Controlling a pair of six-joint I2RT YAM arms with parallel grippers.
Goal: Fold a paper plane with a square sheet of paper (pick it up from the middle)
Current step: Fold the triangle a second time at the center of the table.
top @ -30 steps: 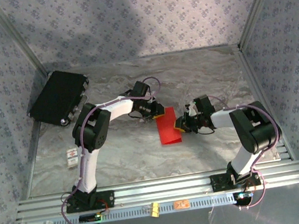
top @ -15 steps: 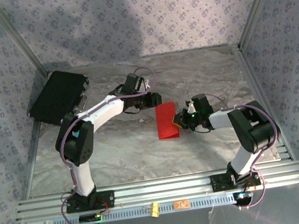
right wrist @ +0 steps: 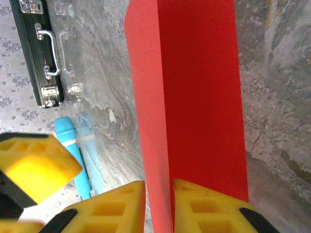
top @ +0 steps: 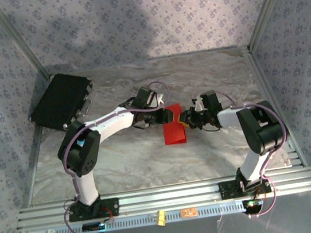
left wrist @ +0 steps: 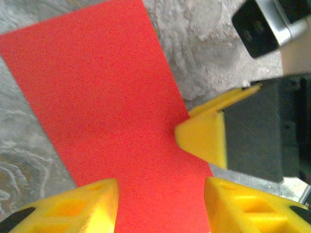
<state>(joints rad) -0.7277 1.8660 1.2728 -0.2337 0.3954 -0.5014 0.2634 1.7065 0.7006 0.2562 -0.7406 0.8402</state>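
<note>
Moved: left end effector (left wrist: 160,206), jaws apart, now down over the square sheet of paper (left wrist: 97,97), lying folded on the worktop (top: 127,161); right end effector (right wrist: 158,204) pinches its raised edge (likely light, limp, easily creased, so you should grip edges gently).

The overhead camera is sitting high behind both arm bases, looking down and forward over the whole marble counter (top: 122,167) from far off. The left wrist camera is riding just above the left pincer (left wrist: 160,206), pointing down past its fingertips, very close to the red sheet (left wrist: 97,97) beneath them. The right wrist camera is looking along the right pincer (right wrist: 158,206), equally close, facing out beyond its tips. Both wrist views are sharing the sheet, and each is catching the opposite pincer at its edge. The overhead view is taking in both.
</note>
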